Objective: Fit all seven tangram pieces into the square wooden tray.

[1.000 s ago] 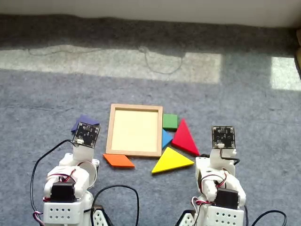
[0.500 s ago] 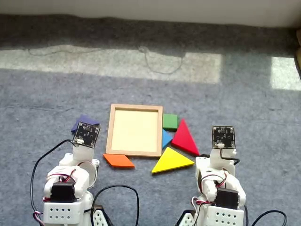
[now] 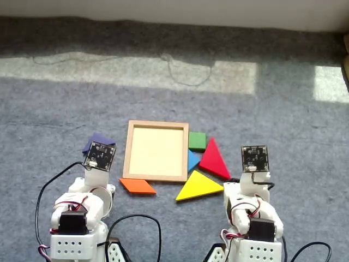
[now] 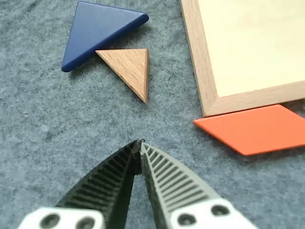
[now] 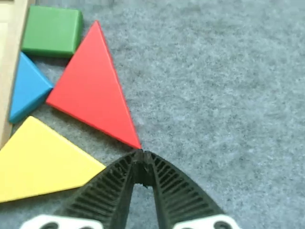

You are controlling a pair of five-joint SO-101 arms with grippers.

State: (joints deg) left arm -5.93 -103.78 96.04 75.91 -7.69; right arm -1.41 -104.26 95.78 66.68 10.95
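Left pincer: the left pincer (image 4: pixel 139 145) has its jaws pressed together with nothing between them, hanging low over the carpet (image 4: pixel 38 124).
Right pincer: the right pincer (image 5: pixel 141 155) is likewise closed and empty.
Tray: the square wooden tray (image 4: pixel 198 62) lies ahead of the left pincer and off to its inner side, with no piece in it.
Ahead of the right pincer: a corner of the red triangle (image 5: pixel 90 90) lies just off the tips and may be touching them. The yellow triangle (image 5: pixel 38 162) is beside the jaws on the tray side. The light-blue triangle (image 5: pixel 26 88) and green square (image 5: pixel 52 31) are farther ahead, against the tray.
Ahead of the left pincer: the wooden triangle (image 4: pixel 128 67) is nearest, and the navy triangle (image 4: pixel 95 31) beyond it seems to touch it. The orange parallelogram (image 4: pixel 255 129) lies to the inner side, against the tray's near corner.
Step in hand: probably the first pick, since nothing is held or placed.
Doing it well: open the jaws wide before descending. The pieces are thin and flat, so straddle a corner or edge instead of pressing down on a face. Seating a big triangle in a tray corner first should leave room for the rest.
Count: seven pieces, made up of five triangles, one square and one parallelogram, plus one tray and two pincers.
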